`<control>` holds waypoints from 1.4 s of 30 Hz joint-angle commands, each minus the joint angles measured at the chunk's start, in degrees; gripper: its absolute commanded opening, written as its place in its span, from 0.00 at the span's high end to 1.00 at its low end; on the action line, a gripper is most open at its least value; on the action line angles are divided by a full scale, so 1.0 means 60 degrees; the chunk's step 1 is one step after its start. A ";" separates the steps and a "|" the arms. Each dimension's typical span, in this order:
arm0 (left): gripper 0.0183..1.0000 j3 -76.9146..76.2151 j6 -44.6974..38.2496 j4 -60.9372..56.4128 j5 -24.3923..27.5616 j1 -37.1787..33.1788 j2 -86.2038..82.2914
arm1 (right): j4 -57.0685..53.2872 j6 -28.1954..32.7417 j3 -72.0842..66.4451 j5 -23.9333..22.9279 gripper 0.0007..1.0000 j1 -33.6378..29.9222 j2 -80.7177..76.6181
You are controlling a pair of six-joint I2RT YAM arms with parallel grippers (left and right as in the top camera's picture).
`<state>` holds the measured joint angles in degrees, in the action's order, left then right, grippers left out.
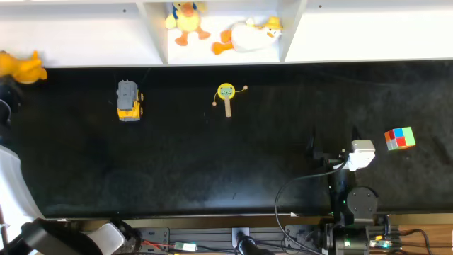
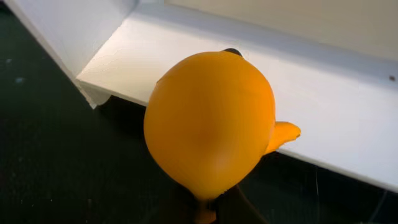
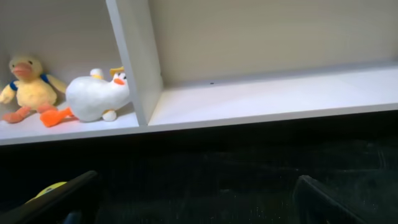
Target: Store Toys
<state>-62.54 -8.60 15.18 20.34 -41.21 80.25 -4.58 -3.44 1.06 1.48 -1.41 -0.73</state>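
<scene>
An orange duck-like toy [image 2: 210, 124] hangs at the front edge of the white shelf [image 2: 348, 118], by its left compartment. My left gripper [image 2: 205, 213] is shut on the toy's lower end; the toy hides most of the fingers. From above, the orange toy [image 1: 21, 66] sits at the far left. A yellow and grey truck [image 1: 128, 100], a rattle with a wooden handle [image 1: 226, 94] and a colour cube [image 1: 400, 138] lie on the black mat. My right gripper [image 1: 331, 144] stands open and holds nothing, left of the cube, facing the shelf [image 3: 261, 99].
In the shelf's middle compartment are a yellow duck plush [image 1: 187, 19] and a white duck plush [image 1: 249, 35], which also appear as the yellow duck [image 3: 25, 87] and the white duck [image 3: 93, 96]. The right compartment [image 1: 375, 28] is bare. Cables run along the table's front edge.
</scene>
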 commanded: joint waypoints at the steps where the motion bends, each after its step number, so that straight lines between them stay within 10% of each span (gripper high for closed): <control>1: 0.98 -0.0470 0.0492 -0.0062 -0.0157 0.0025 0.0098 | 0.0026 -0.0073 -0.0131 0.0033 0.00 -0.0018 0.0087; 42: 0.98 -0.1322 0.1020 -0.1104 -0.0302 0.0721 0.1865 | 0.0026 -0.0073 -0.0131 0.0029 0.01 -0.0018 0.0087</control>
<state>-68.42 -3.27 9.19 18.61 -36.84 90.56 -4.60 -3.46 1.06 1.50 -1.41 -0.73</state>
